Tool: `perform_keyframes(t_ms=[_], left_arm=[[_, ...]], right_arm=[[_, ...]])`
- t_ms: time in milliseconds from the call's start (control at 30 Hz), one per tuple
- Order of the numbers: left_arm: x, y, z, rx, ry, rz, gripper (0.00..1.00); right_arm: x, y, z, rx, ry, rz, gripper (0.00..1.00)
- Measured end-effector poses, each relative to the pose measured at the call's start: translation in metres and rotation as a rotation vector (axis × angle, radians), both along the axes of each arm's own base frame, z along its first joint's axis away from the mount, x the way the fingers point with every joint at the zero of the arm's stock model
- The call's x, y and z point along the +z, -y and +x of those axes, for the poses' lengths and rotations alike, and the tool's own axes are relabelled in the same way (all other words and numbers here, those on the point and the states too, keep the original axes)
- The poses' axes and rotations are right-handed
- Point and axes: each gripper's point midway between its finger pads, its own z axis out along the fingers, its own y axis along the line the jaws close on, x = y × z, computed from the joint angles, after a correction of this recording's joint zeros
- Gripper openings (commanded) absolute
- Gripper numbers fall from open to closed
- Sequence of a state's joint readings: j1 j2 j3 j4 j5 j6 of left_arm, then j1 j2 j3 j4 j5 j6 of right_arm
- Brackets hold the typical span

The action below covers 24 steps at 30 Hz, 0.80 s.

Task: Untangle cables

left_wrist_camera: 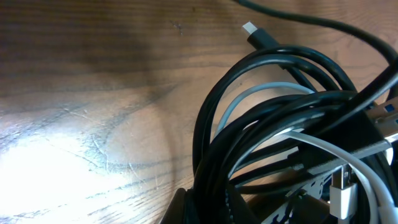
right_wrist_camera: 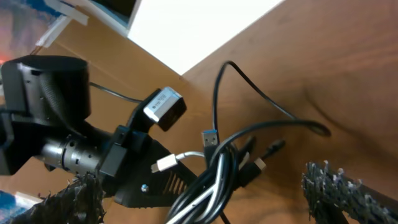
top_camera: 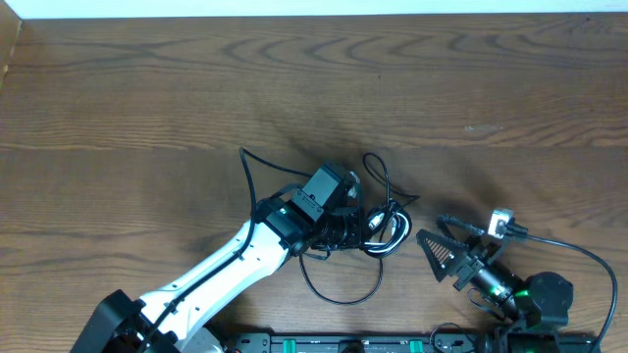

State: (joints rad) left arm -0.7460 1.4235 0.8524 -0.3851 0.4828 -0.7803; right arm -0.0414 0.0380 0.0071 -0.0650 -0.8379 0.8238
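The cables [top_camera: 381, 222] hang as a knot of black loops with a white strand over the middle of the table. My left gripper [top_camera: 341, 222] reaches into the knot's left side. In the left wrist view, my left gripper [left_wrist_camera: 211, 208] is shut on several black cable strands [left_wrist_camera: 273, 118], with a white cable [left_wrist_camera: 367, 180] beside them. My right gripper [top_camera: 430, 227] is open just right of the knot and touches nothing. The right wrist view shows the bundle [right_wrist_camera: 217, 180] between my spread fingers [right_wrist_camera: 348, 193], with a white plug [right_wrist_camera: 166, 163] and a blue USB plug [right_wrist_camera: 210, 138] sticking out.
One black strand loops toward the front edge [top_camera: 339, 289]. Another runs back and left [top_camera: 245, 169]. The wooden table [top_camera: 147, 88] has a white strip along its far edge. A thick arm cable [top_camera: 579, 257] curves at the right.
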Motion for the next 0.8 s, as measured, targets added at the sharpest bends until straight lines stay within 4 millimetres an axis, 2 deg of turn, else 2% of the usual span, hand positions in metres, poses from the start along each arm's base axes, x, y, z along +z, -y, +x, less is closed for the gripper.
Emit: perform_keyframes(t_ms=[133, 267, 433, 467, 533, 567, 633, 800], left_arm=[[-0.002, -0.003, 0.004, 0.016, 0.019, 0.023, 0.08], [-0.005, -0.009, 0.012, 0.033, 0.066, 0.063, 0.07], [-0.008, -0.015, 0.02, -0.023, 0.158, 0.112, 0.07], [-0.008, -0.016, 0.021, -0.036, 0.173, 0.119, 0.07], [-0.008, -0.017, 0.022, -0.061, 0.201, 0.129, 0.07], [-0.008, -0.017, 0.023, -0.068, 0.209, 0.131, 0.08], [-0.008, -0.017, 0.024, -0.082, 0.225, 0.133, 0.08], [-0.005, -0.013, 0.026, -0.101, 0.251, 0.121, 0.07]], right_arm=[[-0.016, 0.001, 0.003, -0.006, -0.115, 0.021, 0.98], [-0.039, 0.0, 0.003, -0.014, -0.317, 0.069, 0.99], [-0.058, -0.004, 0.0, -0.014, -0.509, 0.119, 0.99], [-0.059, -0.006, 0.0, -0.005, -0.524, 0.123, 0.97], [-0.061, -0.012, -0.003, 0.018, -0.543, 0.121, 0.75], [-0.062, -0.013, -0.004, 0.023, -0.554, 0.121, 0.69], [-0.065, -0.018, -0.007, 0.033, -0.579, 0.122, 0.66], [-0.068, -0.025, -0.008, 0.019, -0.62, 0.128, 0.67]])
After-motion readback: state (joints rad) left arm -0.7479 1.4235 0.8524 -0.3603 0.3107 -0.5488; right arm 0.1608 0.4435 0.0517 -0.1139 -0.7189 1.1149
